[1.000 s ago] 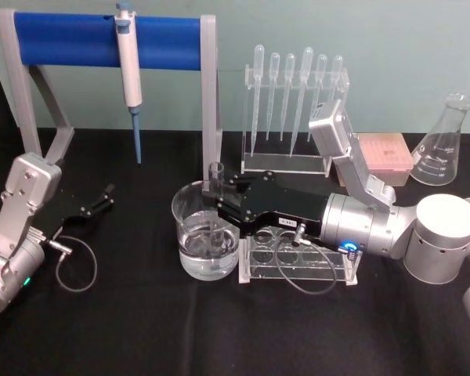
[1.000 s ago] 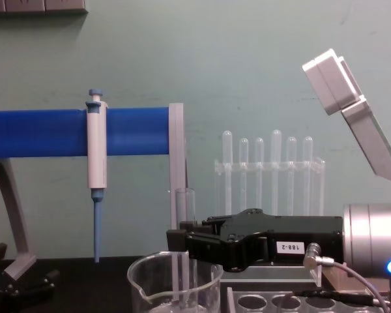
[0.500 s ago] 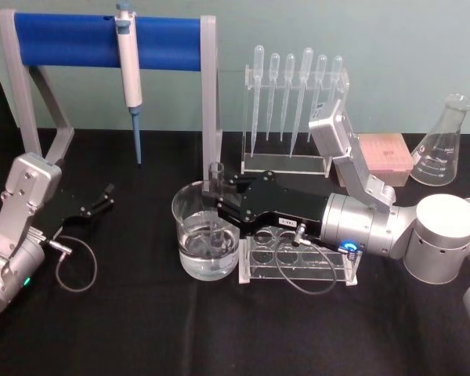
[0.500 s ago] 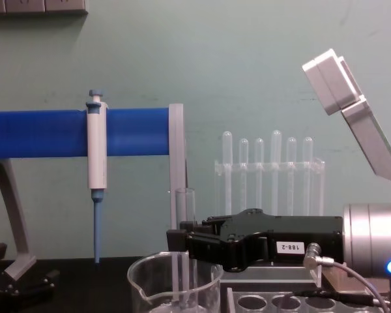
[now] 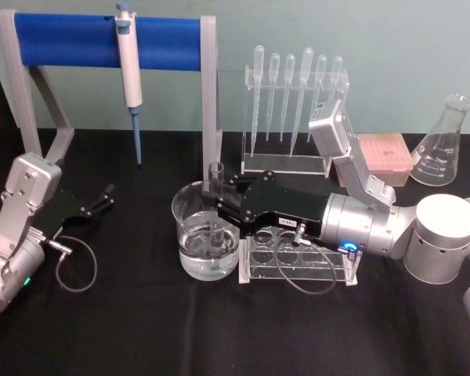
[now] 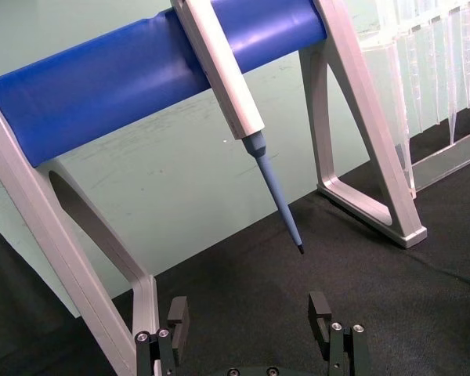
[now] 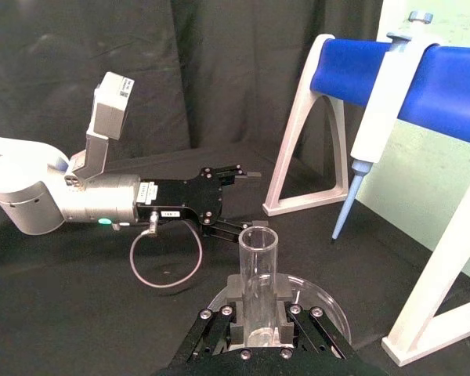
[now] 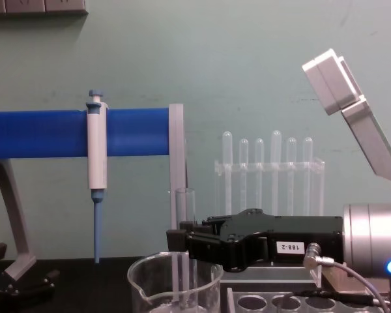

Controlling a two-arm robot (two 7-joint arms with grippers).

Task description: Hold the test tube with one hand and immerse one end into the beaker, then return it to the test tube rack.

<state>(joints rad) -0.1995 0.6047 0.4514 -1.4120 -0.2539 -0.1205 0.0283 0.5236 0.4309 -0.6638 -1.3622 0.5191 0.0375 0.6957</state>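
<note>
beaker [image 5: 186, 222]: clear liquid, test tube [image 5: 215, 174] end dipped | right end effector [image 5: 214, 193] clamped on it | left end effector [image 5: 103, 197] apart

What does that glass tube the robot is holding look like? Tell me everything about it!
The test tube is a long, clear glass tube with an open round rim on top. It stands upright. The right gripper is shut on it partway down, so the rim sticks up above the gripper. The lower end reaches down inside the beaker, into the clear liquid there. Its bottom tip is hard to make out through the glass. The left gripper sits open far off to the left, not touching it.
</note>
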